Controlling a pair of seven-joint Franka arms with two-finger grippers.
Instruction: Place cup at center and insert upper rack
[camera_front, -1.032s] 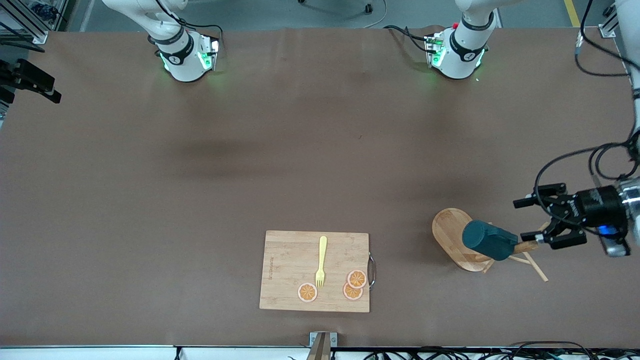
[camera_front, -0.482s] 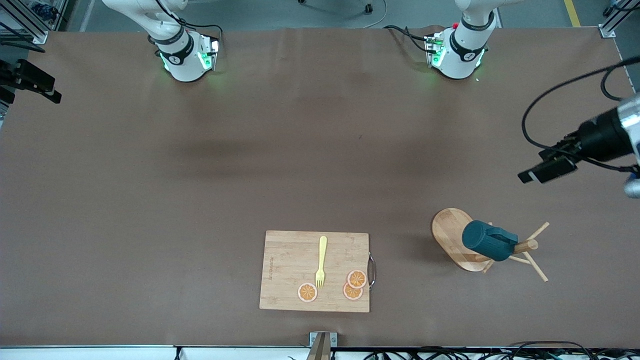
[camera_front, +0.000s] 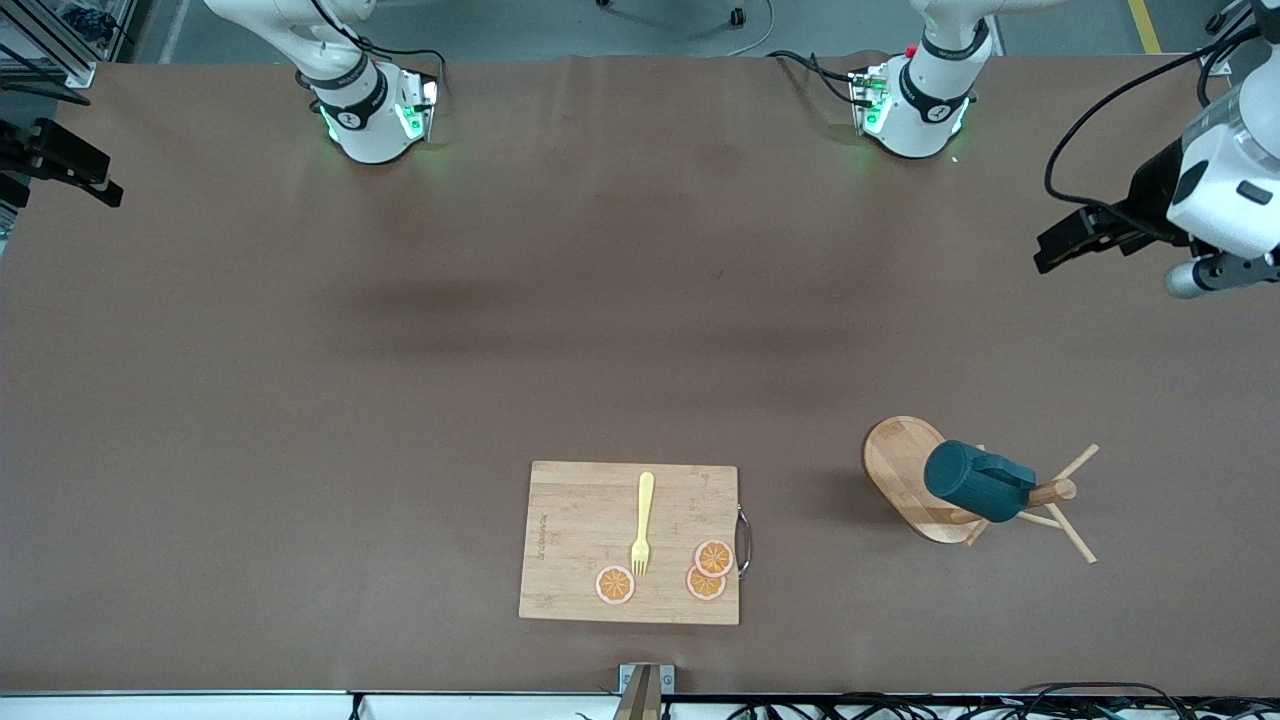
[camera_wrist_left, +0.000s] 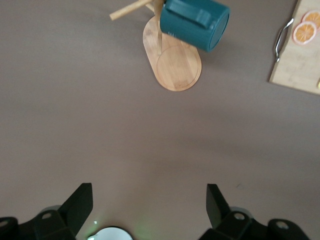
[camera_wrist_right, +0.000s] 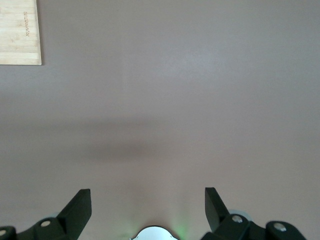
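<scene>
The dark teal cup hangs on the light wooden upper rack, which stands on the table toward the left arm's end, beside the cutting board. Both show in the left wrist view, the cup over the rack's oval base. My left gripper is open and empty, raised over bare table near the table's edge, well apart from the rack; its fingers are spread wide. My right gripper is open and empty over bare table and is at the left edge of the front view.
A rectangular wooden cutting board lies near the front edge, with a yellow fork and orange slices on it. Its corner shows in the right wrist view. My dark right gripper sticks in at the right arm's end.
My left gripper has drawn back from beside the rack's post, rising and moving toward the bases, open and empty. The cup and rack have not moved.
</scene>
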